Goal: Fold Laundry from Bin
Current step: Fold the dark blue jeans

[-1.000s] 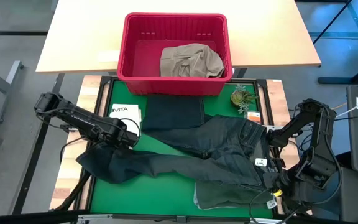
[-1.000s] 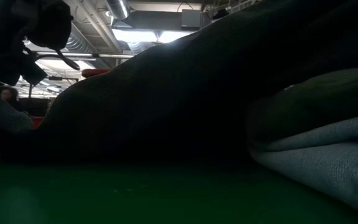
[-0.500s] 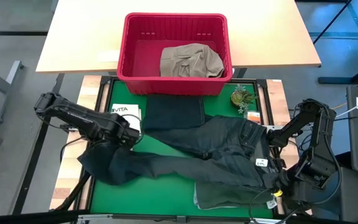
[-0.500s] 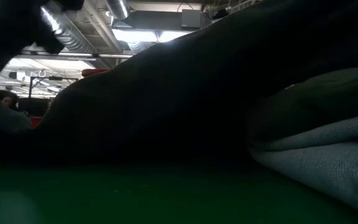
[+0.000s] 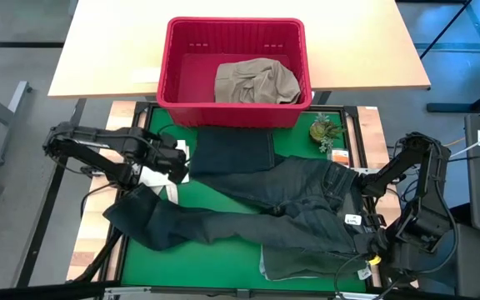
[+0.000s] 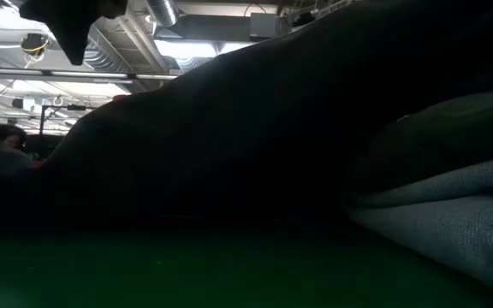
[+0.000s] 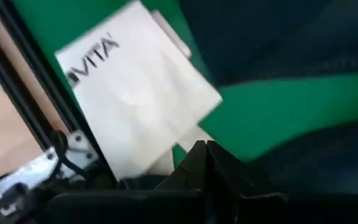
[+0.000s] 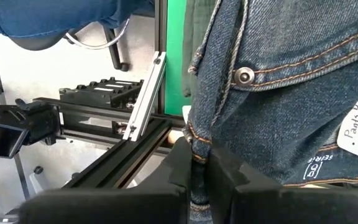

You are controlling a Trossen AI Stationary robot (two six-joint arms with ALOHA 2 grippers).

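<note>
Right gripper (image 8: pixel 194 163) clamps the jeans (image 5: pixel 282 208) at the waistband on the near right, anchoring them for flattening. Left gripper (image 7: pixel 205 149) hovers over the white tote bag (image 7: pixel 135 118), fingers apparently pressed together and empty, though it's hard to tell.

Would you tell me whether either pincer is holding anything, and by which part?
The right pincer is shut on the waistband edge of the blue denim jeans. The left pincer is shut on nothing.

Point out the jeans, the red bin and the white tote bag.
jeans (image 5: pixel 307 196): high view, on the seat area just below the waistband.
red bin (image 5: pixel 233 23): high view, on the far rim.
white tote bag (image 7: pixel 135 99): left wrist view, on the middle of its printed face.
</note>
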